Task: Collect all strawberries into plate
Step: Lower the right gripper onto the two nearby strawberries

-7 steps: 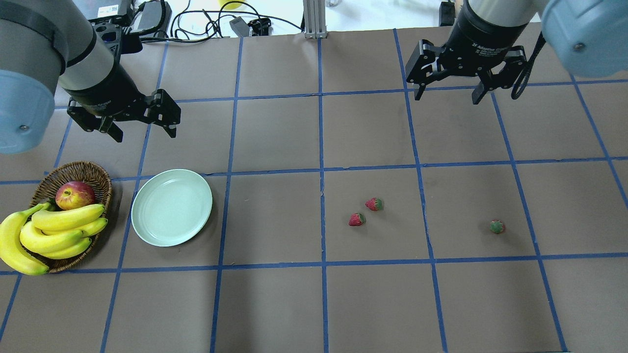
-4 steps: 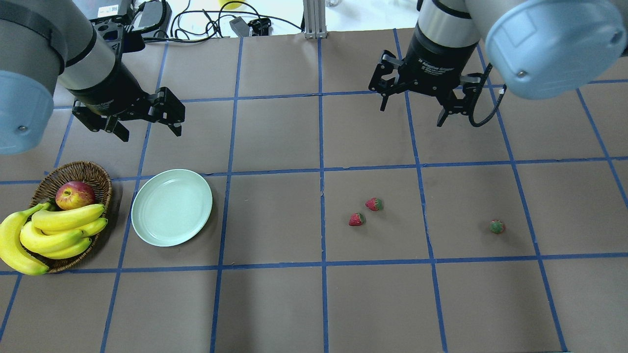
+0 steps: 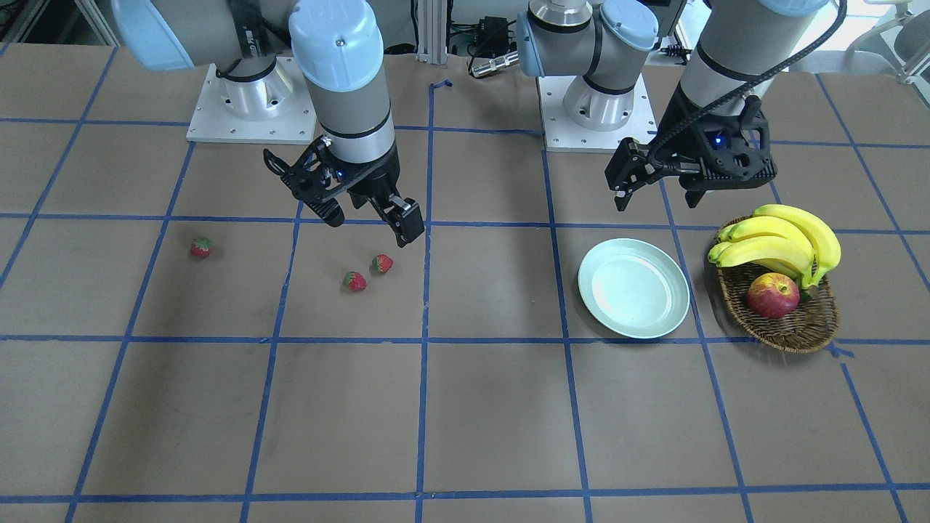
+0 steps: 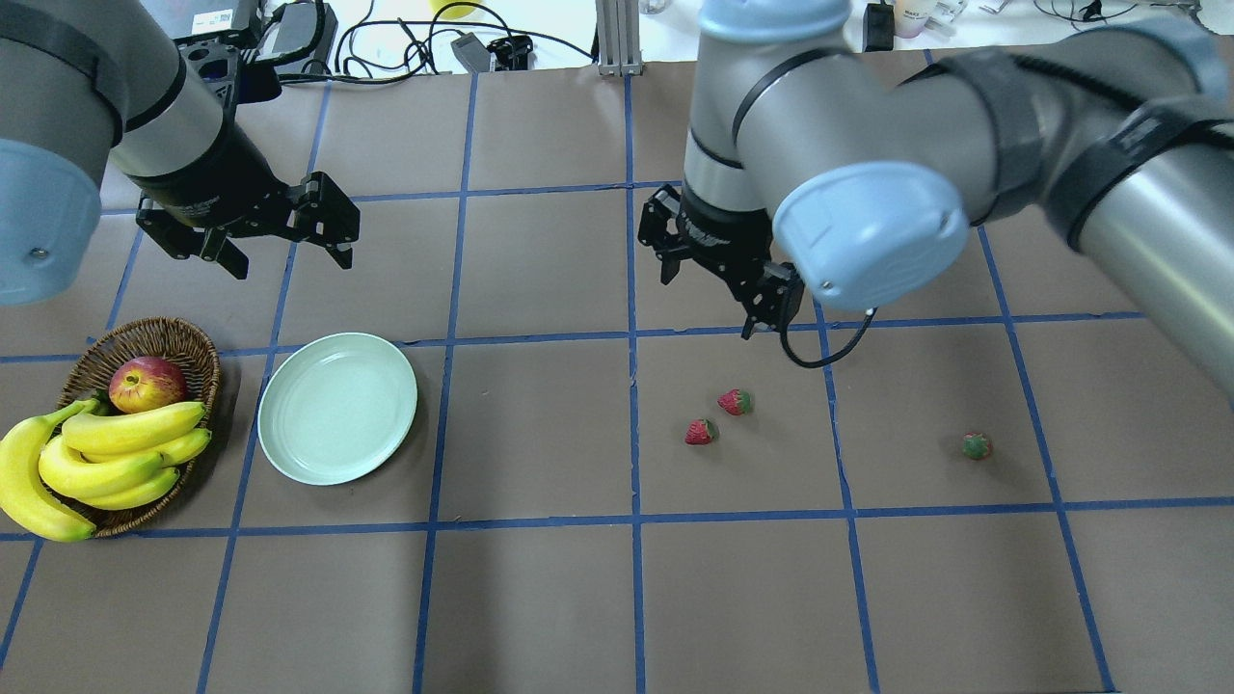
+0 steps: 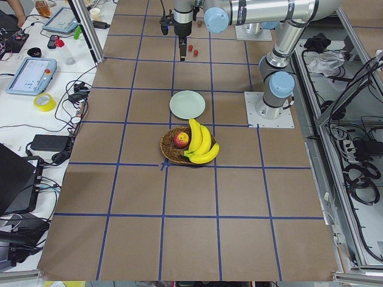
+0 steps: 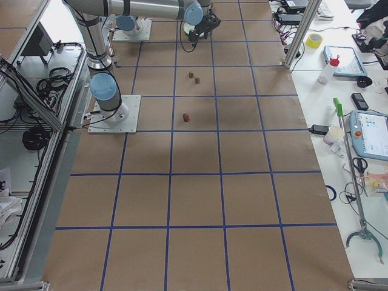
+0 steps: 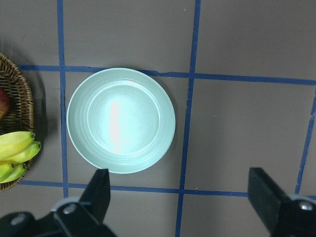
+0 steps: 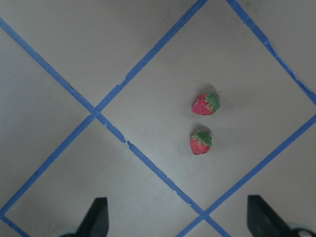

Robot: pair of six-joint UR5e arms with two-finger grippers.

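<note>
Three strawberries lie on the brown table. Two lie close together (image 4: 735,401) (image 4: 701,431), and they also show in the right wrist view (image 8: 206,104) (image 8: 200,142). The third strawberry (image 4: 977,445) lies alone further right. The pale mint-green plate (image 4: 337,407) is empty and sits beside the basket; it also shows in the left wrist view (image 7: 121,120). My right gripper (image 4: 709,299) is open and empty, above the table just behind the pair of strawberries. My left gripper (image 4: 286,258) is open and empty, behind the plate.
A brown wicker basket (image 4: 183,339) at the left holds a red-yellow apple (image 4: 147,383) and a bunch of bananas (image 4: 96,461). Blue tape lines mark a grid on the table. Cables and boxes (image 4: 308,34) lie beyond the far edge.
My right arm has swung left and down, from the far right of the table to just behind the two strawberries. The left gripper has barely moved. No strawberry has moved.
</note>
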